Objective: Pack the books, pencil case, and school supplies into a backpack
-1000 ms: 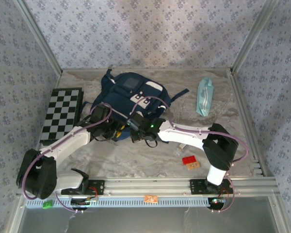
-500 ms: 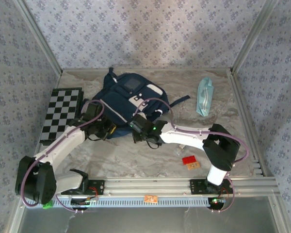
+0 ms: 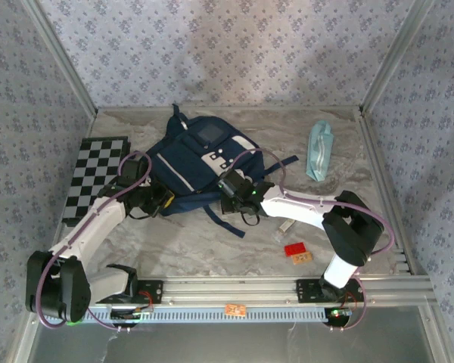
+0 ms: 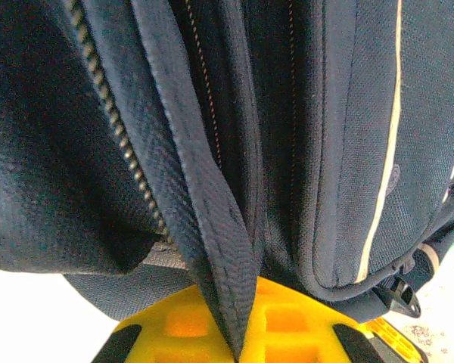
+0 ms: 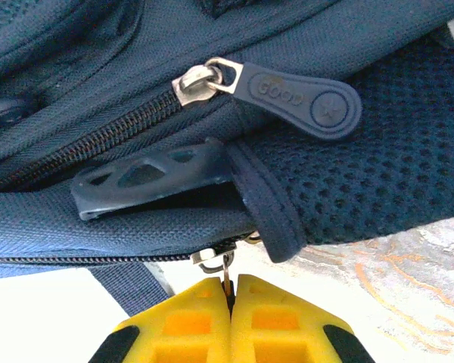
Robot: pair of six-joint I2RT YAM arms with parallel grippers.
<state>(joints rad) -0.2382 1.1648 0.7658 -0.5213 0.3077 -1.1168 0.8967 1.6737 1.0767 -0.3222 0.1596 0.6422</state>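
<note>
Item: backpack (image 3: 204,155); navy fabric with white patches and a thin white stripe; lies flat on the marbled surface (image 3: 197,242), centre, toward the far side; straps trail off its near and right edges.

Hold, left: left fingers (image 4: 174,325) pressed together on a webbing strip (image 4: 204,189) at the bag's near-left edge; the strip runs down between the yellow pads.

Hold, right: right fingers (image 5: 189,325) pressed together on a small metal zip tab (image 5: 225,268) at the bag's near-right edge; above it sits a second zip with a rubber pull (image 5: 303,94), its teeth meshed to the left of the slider.

Contents: no opening can be seen into; whether the books are inside cannot be told.

Outstanding: pencil case (image 3: 318,150), pale teal, on the surface at far right, well apart from the bag; not yet packed; small clear oblong supply (image 3: 285,225), on the surface near right, just beside the right forearm; not yet packed.

Other: checkered board (image 3: 94,178), left of the bag; red block (image 3: 293,249), near right.

Progress, as judged: early to middle; the bag is braced on one side and a zip gripped on the other, so work on the zip is in hand; at least two items remain to go in, then closing.
</note>
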